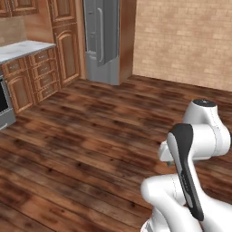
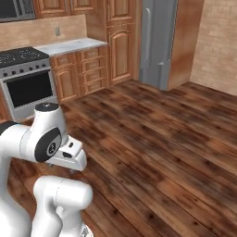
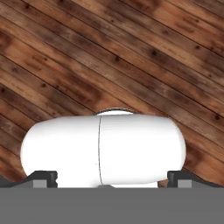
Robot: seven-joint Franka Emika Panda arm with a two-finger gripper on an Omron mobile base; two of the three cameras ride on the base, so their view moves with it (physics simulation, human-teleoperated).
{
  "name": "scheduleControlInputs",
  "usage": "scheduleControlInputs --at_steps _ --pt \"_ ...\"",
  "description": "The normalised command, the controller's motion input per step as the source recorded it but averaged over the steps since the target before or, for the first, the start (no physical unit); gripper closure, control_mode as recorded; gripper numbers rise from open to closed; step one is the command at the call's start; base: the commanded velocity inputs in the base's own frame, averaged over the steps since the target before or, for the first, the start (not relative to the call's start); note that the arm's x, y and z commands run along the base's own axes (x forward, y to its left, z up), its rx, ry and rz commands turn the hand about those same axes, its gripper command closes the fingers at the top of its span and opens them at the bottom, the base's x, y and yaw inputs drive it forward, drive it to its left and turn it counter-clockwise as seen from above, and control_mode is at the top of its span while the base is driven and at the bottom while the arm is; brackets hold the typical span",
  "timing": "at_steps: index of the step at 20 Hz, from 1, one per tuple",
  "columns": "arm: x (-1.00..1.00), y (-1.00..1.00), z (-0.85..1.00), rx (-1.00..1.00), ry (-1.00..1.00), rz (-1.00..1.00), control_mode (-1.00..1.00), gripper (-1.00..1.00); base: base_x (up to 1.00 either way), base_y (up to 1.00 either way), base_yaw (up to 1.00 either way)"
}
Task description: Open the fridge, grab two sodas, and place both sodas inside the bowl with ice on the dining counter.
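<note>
The fridge (image 1: 102, 41) (image 2: 157, 44) is a tall grey appliance at the far end of the room. Its door is shut, and its long pale bar handle (image 1: 100, 34) (image 2: 147, 32) runs vertically down the front. A wide stretch of floor separates it from my folded arm. In the hand view my gripper (image 3: 113, 179) points down at the wooden floor. Its dark fingertips (image 3: 43, 178) stand far apart, open, with nothing held between them. The sodas, the bowl, the ice and the dining counter are out of view.
Wooden cabinets under a pale counter (image 1: 22, 50) (image 2: 69, 46) line the left wall. A steel stove (image 2: 28, 88) stands beside them. A brick wall (image 1: 181, 41) closes the right side. Plank floor (image 1: 90, 136) stretches from me to the fridge.
</note>
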Motion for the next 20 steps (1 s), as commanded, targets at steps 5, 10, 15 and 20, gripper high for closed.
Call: scheduleControlInputs --at_steps 5,10,15,20 --pt "0.00 0.00 0.00 0.00 0.00 0.00 1.00 -1.00 1.00 0.70 0.00" --pt "0.00 0.00 0.00 0.00 0.00 0.00 1.00 -1.00 1.00 0.65 -0.01" --pt "0.00 0.00 0.00 0.00 0.00 0.00 1.00 -1.00 1.00 0.59 -0.11" --pt "0.00 0.00 0.00 0.00 0.00 0.00 1.00 -1.00 1.00 0.54 -0.16"
